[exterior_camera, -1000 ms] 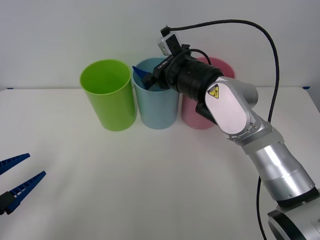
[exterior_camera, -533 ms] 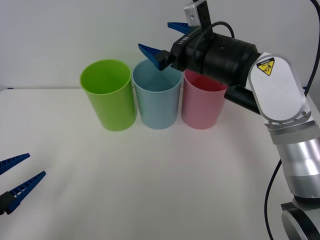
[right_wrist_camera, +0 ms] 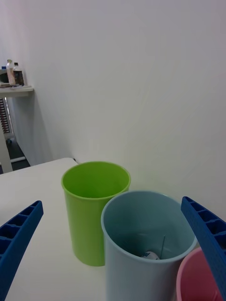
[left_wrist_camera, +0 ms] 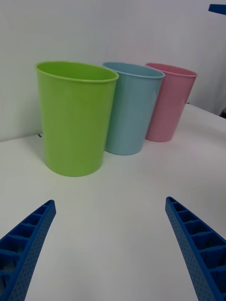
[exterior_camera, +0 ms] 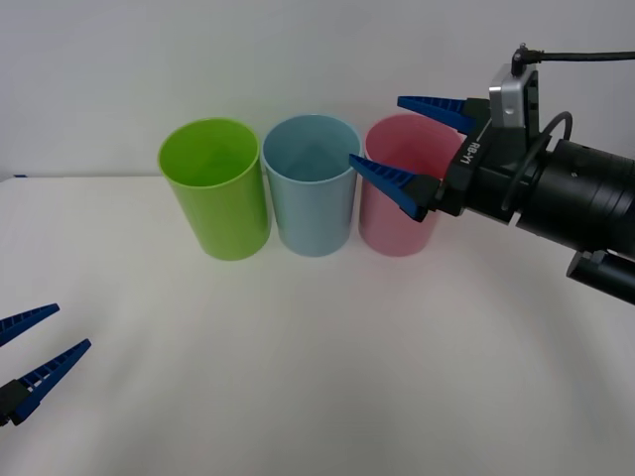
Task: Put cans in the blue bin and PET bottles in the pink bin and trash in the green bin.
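Three bins stand in a row at the back of the table: green bin (exterior_camera: pixel 213 188), blue bin (exterior_camera: pixel 312 188), pink bin (exterior_camera: pixel 392 223). My right gripper (exterior_camera: pixel 376 131) hangs open and holds nothing, level with the rims and over the pink bin's near side. The right wrist view looks down into the blue bin (right_wrist_camera: pixel 146 244), where a small silvery end, seemingly the can (right_wrist_camera: pixel 150 255), lies at the bottom, with the green bin (right_wrist_camera: pixel 96 207) and pink bin (right_wrist_camera: pixel 200 282) on either side. My left gripper (exterior_camera: pixel 72 326) waits open low at the near left. No PET bottles or trash lie on the table top in view.
The white table (exterior_camera: pixel 298 377) is bare in front of the bins, with a white wall close behind them. A black cable (exterior_camera: pixel 585 56) runs off the right wrist. A far shelf with bottles (right_wrist_camera: pixel 12 75) stands beyond the table.
My right gripper has risen out of the blue bin's mouth and drawn back to the right, ending open by the pink bin. The left arm has not moved.
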`<control>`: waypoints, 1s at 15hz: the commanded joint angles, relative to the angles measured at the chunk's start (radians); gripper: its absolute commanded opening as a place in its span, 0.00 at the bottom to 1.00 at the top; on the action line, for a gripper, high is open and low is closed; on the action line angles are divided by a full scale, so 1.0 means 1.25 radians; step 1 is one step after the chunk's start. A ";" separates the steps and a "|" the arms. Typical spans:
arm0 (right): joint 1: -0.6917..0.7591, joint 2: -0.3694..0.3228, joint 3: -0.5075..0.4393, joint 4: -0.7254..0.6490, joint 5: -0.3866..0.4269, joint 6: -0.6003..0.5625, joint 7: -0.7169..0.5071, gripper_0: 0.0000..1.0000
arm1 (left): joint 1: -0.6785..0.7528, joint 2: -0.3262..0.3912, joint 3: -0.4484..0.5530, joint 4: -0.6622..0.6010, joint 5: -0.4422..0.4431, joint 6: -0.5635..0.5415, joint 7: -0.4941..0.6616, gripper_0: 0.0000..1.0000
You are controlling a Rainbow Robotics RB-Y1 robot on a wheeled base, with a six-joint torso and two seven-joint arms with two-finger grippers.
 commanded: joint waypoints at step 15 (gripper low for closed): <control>0.441 0.014 -0.299 -0.087 -0.034 -0.365 0.355 1.00 | 0.000 0.000 0.000 0.000 0.000 0.000 0.000 0.79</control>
